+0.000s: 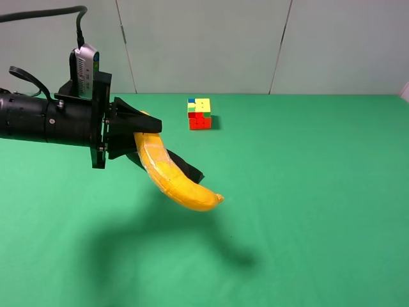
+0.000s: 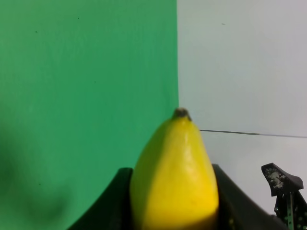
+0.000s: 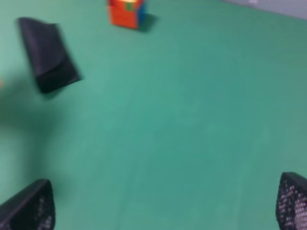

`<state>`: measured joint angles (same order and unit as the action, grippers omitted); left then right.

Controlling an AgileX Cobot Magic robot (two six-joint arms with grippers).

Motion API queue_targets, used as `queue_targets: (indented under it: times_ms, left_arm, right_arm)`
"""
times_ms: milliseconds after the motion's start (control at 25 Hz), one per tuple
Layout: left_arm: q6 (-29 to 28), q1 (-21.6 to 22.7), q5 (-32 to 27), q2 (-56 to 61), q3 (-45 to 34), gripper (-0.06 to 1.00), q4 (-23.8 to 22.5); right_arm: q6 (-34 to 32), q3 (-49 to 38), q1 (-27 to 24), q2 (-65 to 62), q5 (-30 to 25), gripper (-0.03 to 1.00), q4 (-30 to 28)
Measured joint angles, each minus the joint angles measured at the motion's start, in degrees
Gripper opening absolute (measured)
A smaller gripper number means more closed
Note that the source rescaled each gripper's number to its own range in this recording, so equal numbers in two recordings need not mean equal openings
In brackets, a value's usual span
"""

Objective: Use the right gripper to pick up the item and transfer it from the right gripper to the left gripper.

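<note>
The yellow banana point(image 1: 172, 176) hangs in the air above the green table, held at its upper end by my left gripper point(image 1: 137, 133), whose black fingers are shut on it. The slim cylindrical left arm reaches in from the left. In the left wrist view the banana point(image 2: 175, 182) fills the space between the fingers, tip pointing away. My right gripper point(image 3: 163, 201) is open and empty; only its two fingertips point(image 3: 29, 208) show in the right wrist view. The right arm is out of the exterior high view.
A black pouch-like case point(image 1: 186, 167) lies on the table behind the banana and shows in the right wrist view point(image 3: 48, 55). A multicoloured puzzle cube point(image 1: 199, 113) sits at the back of the table, also in the right wrist view point(image 3: 127, 12).
</note>
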<state>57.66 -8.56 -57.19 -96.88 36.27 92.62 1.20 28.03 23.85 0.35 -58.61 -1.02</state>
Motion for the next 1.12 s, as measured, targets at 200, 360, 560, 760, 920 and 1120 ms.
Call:
queue_targets:
  times_ms: [200,360,560,760,920,1120]
  left_arm:
    - [0.8,0.0,-0.9,0.1,0.0,0.00,-0.6]
    - [0.4,1.2,-0.8,3.6,0.0,0.00,-4.0]
    - [-5.2,5.2,0.7,12.2,0.2,0.00,-13.5]
    - [-14.4,9.4,3.0,22.9,0.2,0.00,-27.1]
    - [-23.7,11.5,4.1,31.8,0.6,0.00,-40.2]
    - [-36.8,11.9,2.2,36.6,6.0,0.00,-58.4]
  right_arm:
    - [0.0,0.0,-9.5,-0.6,0.1,1.00,0.3]
    - [0.0,0.0,-14.6,-0.6,0.3,1.00,1.0]
    - [0.0,0.0,-16.2,-0.6,0.4,1.00,1.0]
    - [0.0,0.0,-16.3,-0.6,0.4,1.00,1.0]
    - [0.0,0.0,-16.3,-0.6,0.4,1.00,1.0]
    - [0.0,0.0,-16.3,-0.6,0.4,1.00,1.0]
